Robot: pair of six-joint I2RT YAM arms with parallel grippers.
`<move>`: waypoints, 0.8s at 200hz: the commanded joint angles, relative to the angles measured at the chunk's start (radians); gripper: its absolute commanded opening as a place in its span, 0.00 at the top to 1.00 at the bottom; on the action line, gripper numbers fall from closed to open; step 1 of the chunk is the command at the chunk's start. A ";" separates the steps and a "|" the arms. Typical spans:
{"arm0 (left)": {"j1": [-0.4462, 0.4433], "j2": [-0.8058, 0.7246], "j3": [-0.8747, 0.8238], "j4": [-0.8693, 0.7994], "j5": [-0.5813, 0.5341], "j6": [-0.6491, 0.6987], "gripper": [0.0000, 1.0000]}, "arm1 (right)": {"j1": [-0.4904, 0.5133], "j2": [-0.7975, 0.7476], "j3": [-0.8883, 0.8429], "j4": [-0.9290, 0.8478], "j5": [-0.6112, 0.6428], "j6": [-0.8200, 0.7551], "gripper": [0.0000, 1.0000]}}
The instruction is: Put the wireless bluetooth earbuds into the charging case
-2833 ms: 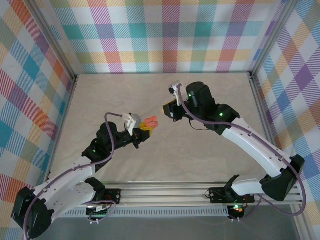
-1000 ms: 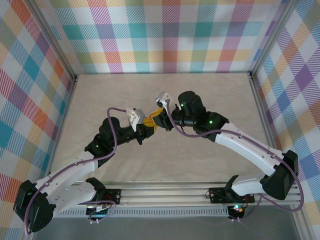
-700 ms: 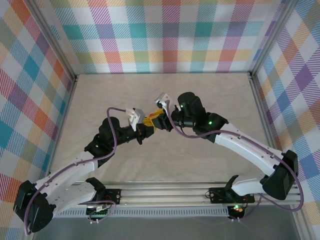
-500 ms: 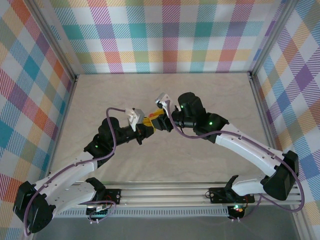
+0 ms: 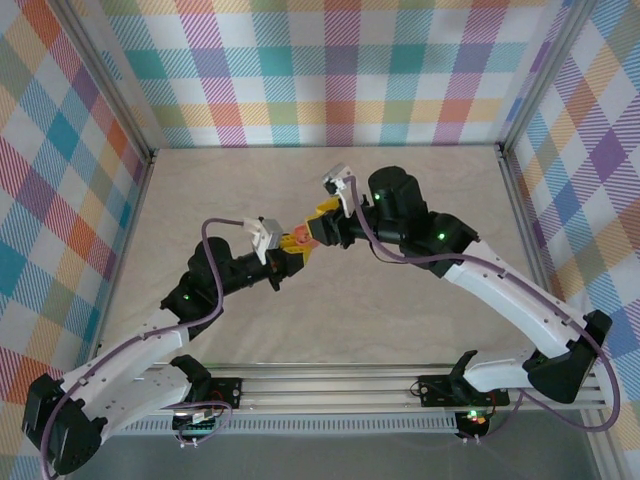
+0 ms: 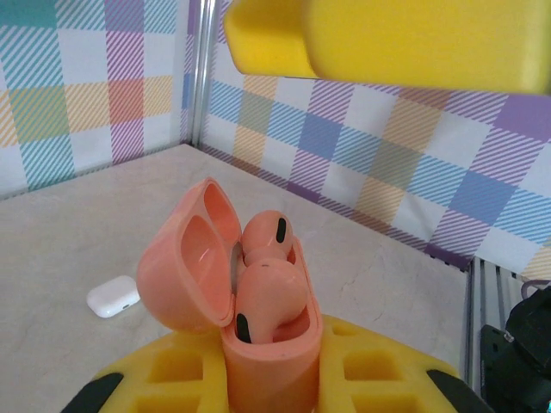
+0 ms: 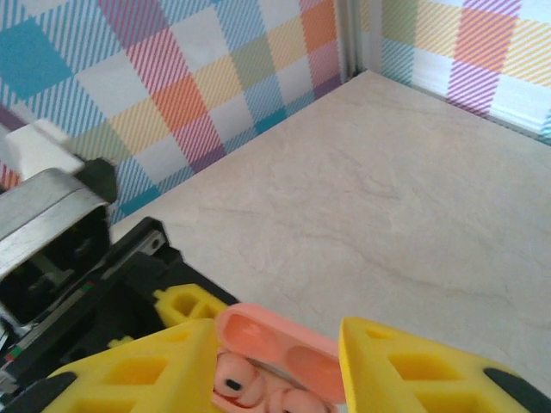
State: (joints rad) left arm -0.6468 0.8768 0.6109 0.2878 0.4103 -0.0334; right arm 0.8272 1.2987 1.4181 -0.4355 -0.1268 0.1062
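My left gripper (image 6: 271, 383) is shut on the base of a salmon-pink charging case (image 6: 271, 366), held upright with its lid (image 6: 185, 267) swung open. Two salmon-pink earbuds (image 6: 271, 292) sit in its wells, the nearer one leaning and standing a little proud, the other (image 6: 267, 234) behind it. In the top view the case (image 5: 300, 238) hangs above mid-table between both arms. My right gripper (image 7: 280, 370) is open, its yellow fingers (image 7: 430, 370) on either side of the open lid (image 7: 288, 348), with a gap on the right. Its finger (image 6: 387, 39) hovers just above the case.
A small white pill-shaped case (image 6: 113, 296) lies shut on the beige table (image 6: 77, 224) behind the pink one. Plaid walls (image 5: 330, 70) and metal frame posts (image 5: 525, 200) enclose the workspace. The left gripper's black body (image 7: 77, 284) sits close under the right fingers.
The right gripper's jaws have spread apart and it has drawn back a little up and to the right from the case. The left gripper still holds the case, shifted slightly left.
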 commanded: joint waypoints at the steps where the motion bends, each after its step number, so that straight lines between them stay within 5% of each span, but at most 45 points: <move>1: -0.011 -0.039 -0.015 -0.018 0.017 0.022 0.90 | -0.053 0.025 0.050 -0.104 0.006 0.066 0.57; 68: -0.011 -0.134 0.010 -0.168 0.098 0.086 0.90 | -0.213 0.125 -0.009 -0.085 -0.297 0.265 0.56; 124: -0.011 -0.171 -0.018 -0.181 0.111 0.058 0.90 | -0.205 0.211 -0.025 0.029 -0.535 0.345 0.63; 160: -0.011 -0.189 -0.047 -0.154 0.080 0.042 0.90 | -0.167 0.226 -0.017 0.027 -0.581 0.338 0.64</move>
State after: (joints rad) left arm -0.6468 0.7059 0.5873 0.1055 0.5037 0.0196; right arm 0.6327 1.5219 1.4033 -0.4450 -0.6086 0.4271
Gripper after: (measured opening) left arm 0.199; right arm 0.364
